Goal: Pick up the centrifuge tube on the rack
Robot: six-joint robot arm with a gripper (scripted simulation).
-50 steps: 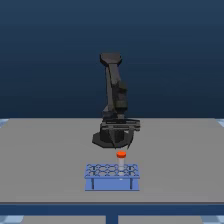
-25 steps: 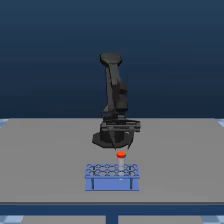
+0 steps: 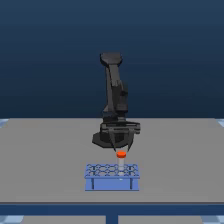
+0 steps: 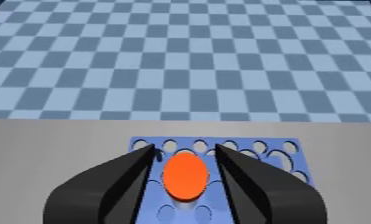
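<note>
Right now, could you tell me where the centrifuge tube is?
In the exterior view, the centrifuge tube sits mid-scene between the hand's fingers, its orange cap just above the blue rack.

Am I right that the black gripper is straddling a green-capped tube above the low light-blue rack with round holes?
Not quite: the cap is orange-red, not green, as the wrist view shows. Otherwise yes: the black gripper has a finger on either side of it, above the low light-blue rack with round holes.

The dark arm (image 3: 114, 95) is being held nearly upright with the wrist bent downward, while the gripper (image 3: 120, 150) is being pointed down, its two black fingers (image 4: 119, 185) being kept slightly parted.
</note>
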